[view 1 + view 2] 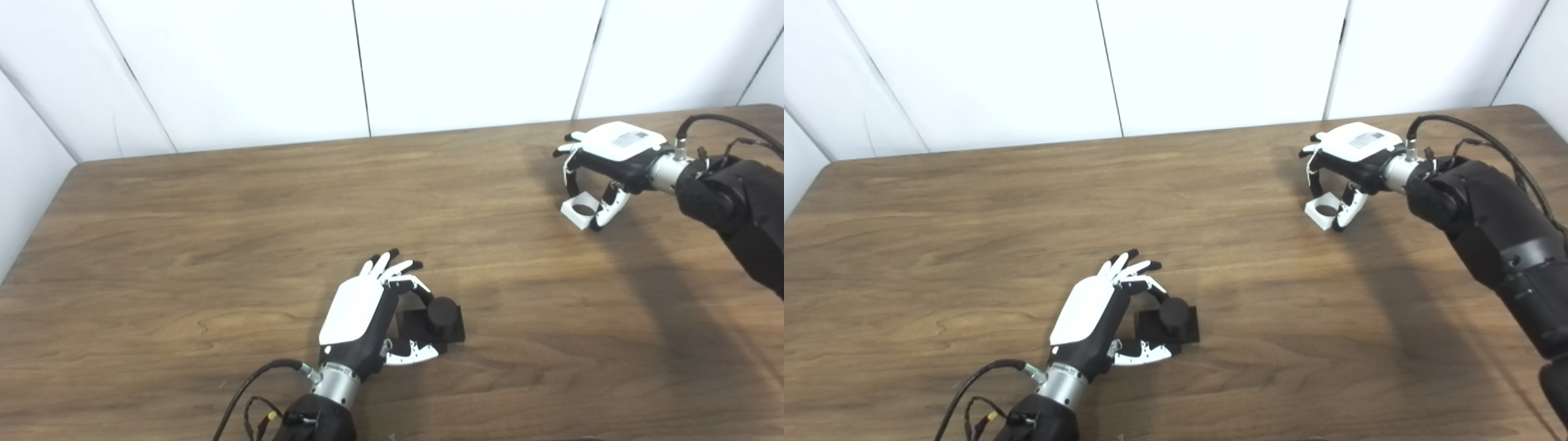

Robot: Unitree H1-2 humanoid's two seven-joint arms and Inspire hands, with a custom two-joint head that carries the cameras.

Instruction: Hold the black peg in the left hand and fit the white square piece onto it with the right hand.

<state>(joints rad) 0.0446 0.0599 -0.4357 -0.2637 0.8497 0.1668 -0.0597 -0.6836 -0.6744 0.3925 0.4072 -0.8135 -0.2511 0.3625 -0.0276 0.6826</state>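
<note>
Left hand [361,318]: fingers [392,269] and thumb spread around the black peg [436,321], which stands on the worktop [184,257] near the front edge; whether they touch it cannot be told. Right hand [606,162]: fingers curled down around the white square piece [580,210], thumb against its side, at the far right of the worktop, well apart from the peg.

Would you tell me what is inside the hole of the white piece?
The white piece has a round hole that looks empty. The right robot hand arches over it; its underside is hidden.
</note>
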